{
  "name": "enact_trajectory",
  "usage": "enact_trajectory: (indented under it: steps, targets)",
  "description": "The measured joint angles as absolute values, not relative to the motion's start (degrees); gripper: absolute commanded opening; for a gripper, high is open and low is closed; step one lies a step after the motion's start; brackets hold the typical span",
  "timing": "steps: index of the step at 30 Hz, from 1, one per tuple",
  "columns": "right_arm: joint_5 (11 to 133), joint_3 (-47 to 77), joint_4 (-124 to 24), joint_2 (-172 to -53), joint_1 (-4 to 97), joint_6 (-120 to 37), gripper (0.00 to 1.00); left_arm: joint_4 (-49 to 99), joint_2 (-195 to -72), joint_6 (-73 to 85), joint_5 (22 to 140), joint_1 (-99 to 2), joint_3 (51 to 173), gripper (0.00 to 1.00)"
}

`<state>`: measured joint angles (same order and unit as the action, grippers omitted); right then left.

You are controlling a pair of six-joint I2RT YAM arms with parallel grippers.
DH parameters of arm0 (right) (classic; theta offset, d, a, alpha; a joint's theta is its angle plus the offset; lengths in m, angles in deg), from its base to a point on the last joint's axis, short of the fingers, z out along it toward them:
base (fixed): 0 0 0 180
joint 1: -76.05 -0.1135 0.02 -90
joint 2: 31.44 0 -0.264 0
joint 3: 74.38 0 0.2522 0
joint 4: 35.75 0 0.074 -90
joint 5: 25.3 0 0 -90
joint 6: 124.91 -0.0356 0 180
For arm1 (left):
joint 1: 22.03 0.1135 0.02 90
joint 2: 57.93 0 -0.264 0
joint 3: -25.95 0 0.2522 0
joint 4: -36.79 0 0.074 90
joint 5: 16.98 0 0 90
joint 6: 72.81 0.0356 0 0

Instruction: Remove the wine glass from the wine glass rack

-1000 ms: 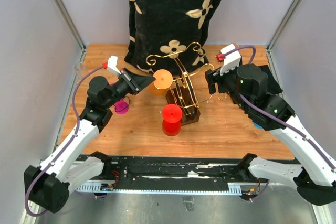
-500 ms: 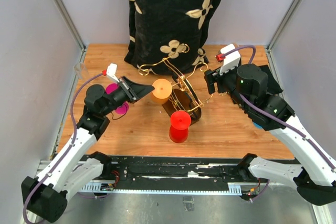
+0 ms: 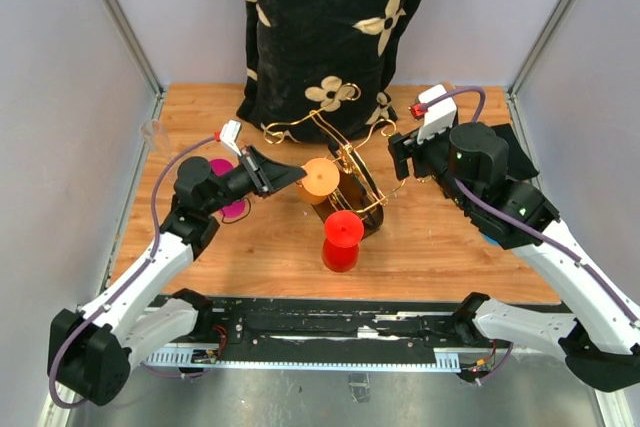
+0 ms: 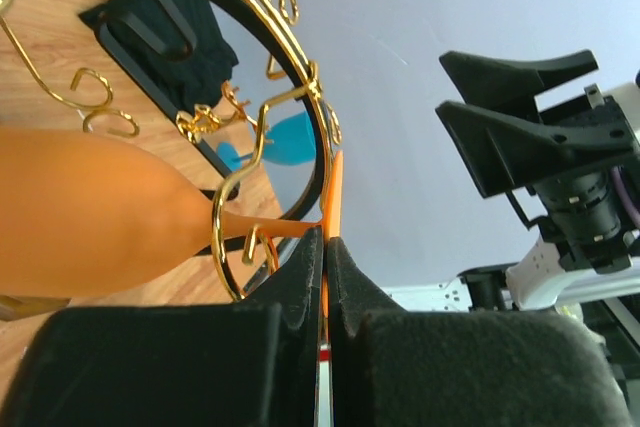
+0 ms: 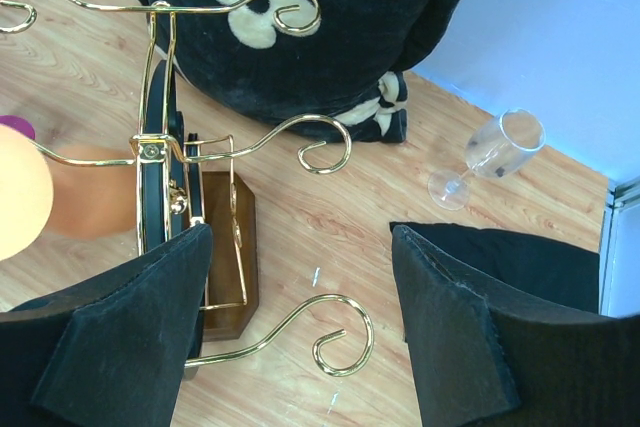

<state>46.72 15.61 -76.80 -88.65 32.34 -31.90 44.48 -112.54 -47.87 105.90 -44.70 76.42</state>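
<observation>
Left fingers (image 3: 288,175) pinch the orange wine glass (image 3: 321,177), apparently by its foot, at nine o'clock of the rack (image 3: 360,197); right fingers (image 3: 402,162) spread wide at three.

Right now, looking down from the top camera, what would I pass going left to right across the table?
clear glass → pink glass → wine glass rack → right arm. The orange glass and the red glass overlap the rack, so they are left out.

L tool (image 4: 325,242) pinched tight, R tool (image 5: 300,237) agape
</observation>
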Motion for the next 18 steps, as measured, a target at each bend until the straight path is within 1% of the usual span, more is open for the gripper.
enact_trajectory:
  steps: [4, 7, 14, 18]
  targets:
    - [46.9, 15.6, -76.8, -88.7, 32.3, -31.9, 0.75, 43.4, -109.2, -48.0, 107.5, -44.8, 74.7, 0.01]
    - [47.8, 15.7, -76.9, -89.8, 32.5, -32.1, 0.84, 41.5, -105.6, -47.9, 108.5, -44.8, 74.6, 0.01]
    - [53.4, 17.7, -79.0, -99.0, 33.8, -33.7, 0.97, 33.3, -98.0, -45.9, 108.7, -44.9, 75.4, 0.00]
    - [57.0, 18.1, -79.3, -101.6, 33.9, -34.9, 1.00, 28.0, -95.8, -44.3, 108.4, -45.0, 77.6, 0.01]
